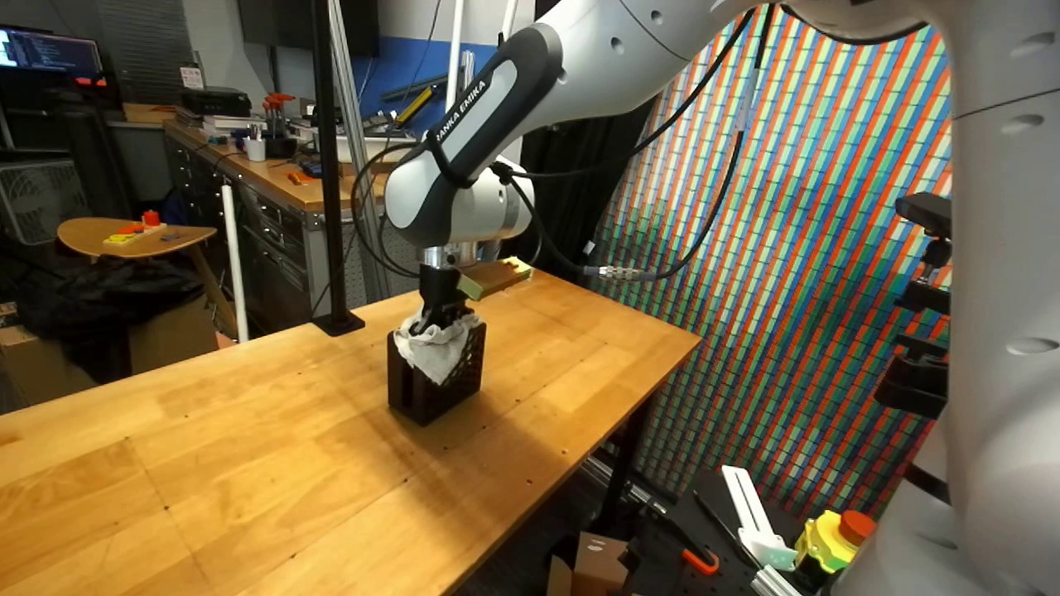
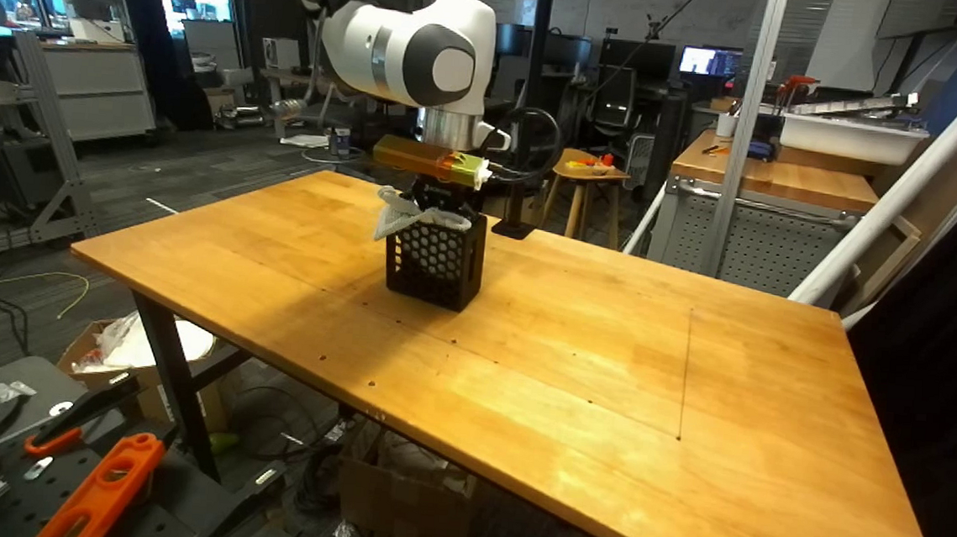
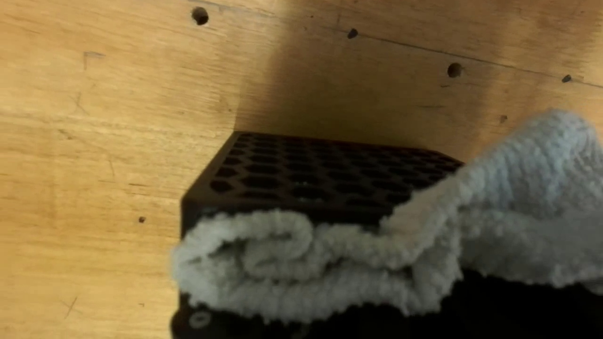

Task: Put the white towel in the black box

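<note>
Holding the gripper [image 1: 441, 316] closed narrow at the box's [image 1: 431, 399] mouth; can't tell whether pinching towel [image 2: 390, 218], partly inside, overhanging at ten o'clock in an exterior view. Likely light, limp; best pinched there.

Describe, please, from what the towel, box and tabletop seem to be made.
White towel: matte fabric, perhaps cotton terry, by its nubbly pile.
Black box: probably dull plastic, given its moulded-looking honeycomb walls.
Tabletop: wood, seemingly varnished, from its grain and soft shine.
</note>
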Motion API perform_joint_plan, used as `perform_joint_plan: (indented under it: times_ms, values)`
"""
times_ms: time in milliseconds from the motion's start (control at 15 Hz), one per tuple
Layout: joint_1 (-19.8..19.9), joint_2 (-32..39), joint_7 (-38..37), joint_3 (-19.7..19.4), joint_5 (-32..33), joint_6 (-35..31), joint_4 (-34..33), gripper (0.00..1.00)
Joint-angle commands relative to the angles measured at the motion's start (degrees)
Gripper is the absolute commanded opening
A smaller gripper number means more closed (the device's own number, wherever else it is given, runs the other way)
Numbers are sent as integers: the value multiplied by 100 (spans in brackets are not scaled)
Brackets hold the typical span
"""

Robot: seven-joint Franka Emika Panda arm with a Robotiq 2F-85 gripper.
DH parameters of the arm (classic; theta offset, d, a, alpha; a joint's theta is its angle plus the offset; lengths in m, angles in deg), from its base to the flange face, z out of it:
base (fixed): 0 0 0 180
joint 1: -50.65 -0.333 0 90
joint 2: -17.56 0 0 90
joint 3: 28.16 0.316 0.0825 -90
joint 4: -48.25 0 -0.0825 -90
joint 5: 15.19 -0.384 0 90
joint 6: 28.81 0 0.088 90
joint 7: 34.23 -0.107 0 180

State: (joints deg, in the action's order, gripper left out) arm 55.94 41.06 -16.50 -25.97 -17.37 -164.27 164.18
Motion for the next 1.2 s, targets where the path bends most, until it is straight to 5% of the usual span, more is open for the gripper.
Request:
perform_joint_plan:
  times_ms: [0,1133]
  values:
    - [-2,-372,-24,-43,55,211,-2,3]
    - [-302,-1228,-186,-108,545,367,-190,3]
